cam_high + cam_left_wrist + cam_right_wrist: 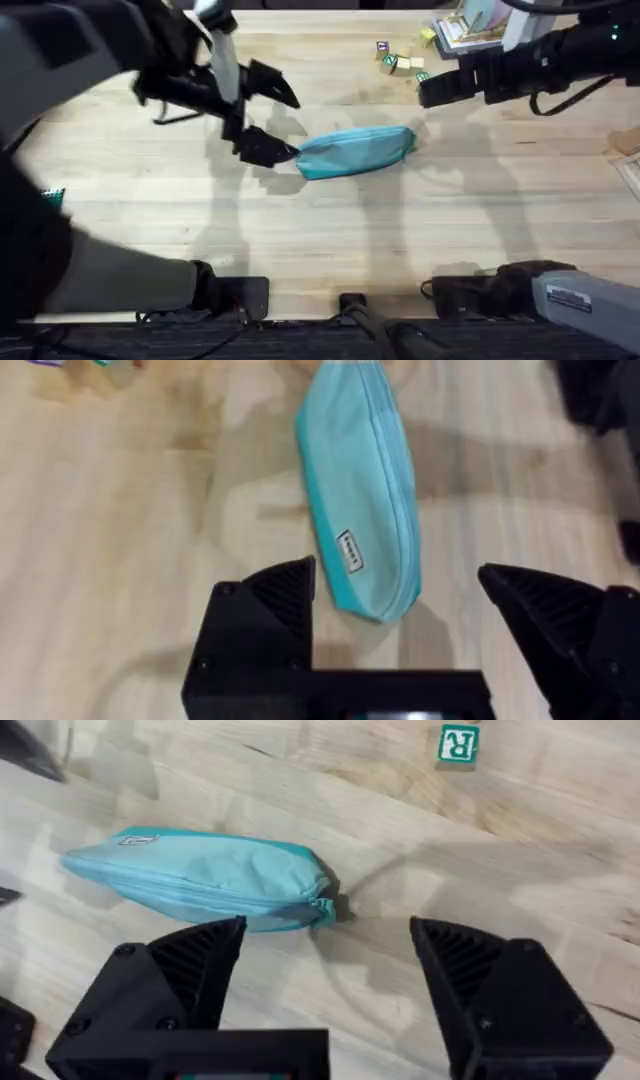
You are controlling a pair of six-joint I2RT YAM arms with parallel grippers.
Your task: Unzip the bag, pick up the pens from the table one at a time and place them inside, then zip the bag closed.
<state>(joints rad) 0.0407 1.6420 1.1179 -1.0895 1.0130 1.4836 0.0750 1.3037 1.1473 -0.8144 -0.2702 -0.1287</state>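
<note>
The bag (357,152), zipped and lying at bench (330,230) centre, is soft, light and prone to sliding; left claw (268,118) at 9 o'clock and right claw (327,982) at 2 o'clock gape empty; pinch its ends.

A green-bordered letter block (459,743) lying on the bench (560,870) shows a capital "R" in the right wrist view. A small white tag (350,552) sewn to the side of the teal bag (365,490) carries dark print too small to read, as do the lettered blocks (400,62) seen from overhead.
</note>
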